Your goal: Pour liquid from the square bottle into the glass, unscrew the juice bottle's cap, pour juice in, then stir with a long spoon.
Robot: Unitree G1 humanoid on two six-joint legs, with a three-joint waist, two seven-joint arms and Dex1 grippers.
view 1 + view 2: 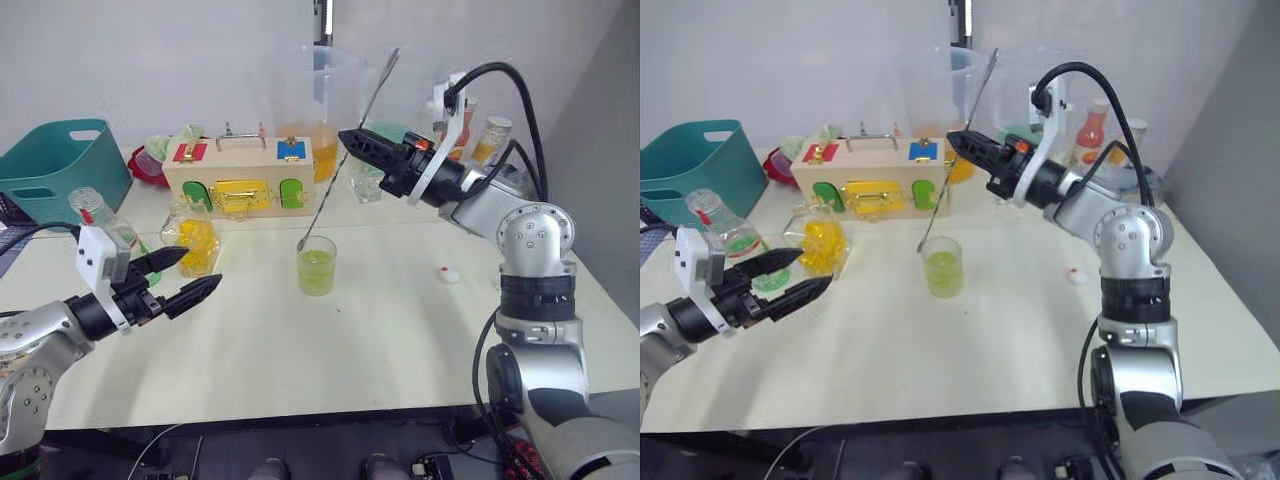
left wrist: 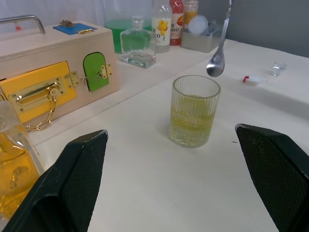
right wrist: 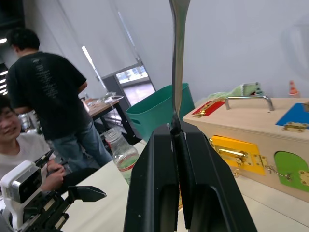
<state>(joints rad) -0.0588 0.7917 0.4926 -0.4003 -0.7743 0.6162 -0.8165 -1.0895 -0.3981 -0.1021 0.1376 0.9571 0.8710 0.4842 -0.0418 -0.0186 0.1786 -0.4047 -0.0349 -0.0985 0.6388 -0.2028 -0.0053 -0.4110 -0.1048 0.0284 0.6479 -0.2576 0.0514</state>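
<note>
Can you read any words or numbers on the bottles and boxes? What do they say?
"100": on the red-orange bottle behind the wooden box; the rest of that label is too blurred.
Juice bottle label: too small to read.
Yellow-labelled bottle: too blurred.
Nothing else has words I can read.

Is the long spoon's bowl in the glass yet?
Out. The long spoon hangs tilted from the right gripper; its bowl sits just above the rim of the glass.

arms: silver joints | jaws: black, textured | wrist cameras: white | cables: black
</note>
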